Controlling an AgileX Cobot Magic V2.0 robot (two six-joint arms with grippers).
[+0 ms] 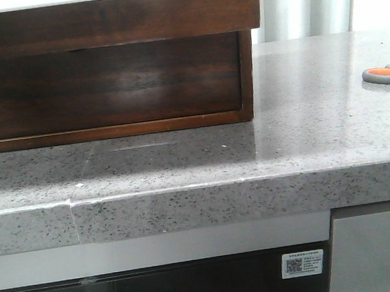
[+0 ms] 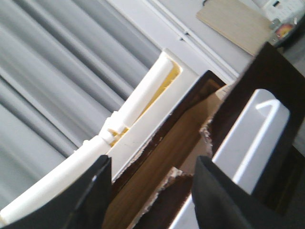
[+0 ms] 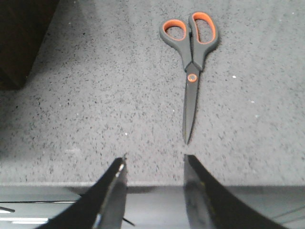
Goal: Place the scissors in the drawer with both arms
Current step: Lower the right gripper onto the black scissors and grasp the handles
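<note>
Front view shows the grey speckled countertop (image 1: 305,127) under my work, and everything else sits relative to it. On its far left stands the dark wood drawer unit, its plain glossy drawer (image 1: 105,86) partly open. At the counter's right edge lie the scissors (image 3: 191,62), closed, flat, untouched. My right gripper (image 3: 153,164) hovers above them with fingers apart; my left gripper (image 2: 152,167) is spread too, empty.
</note>
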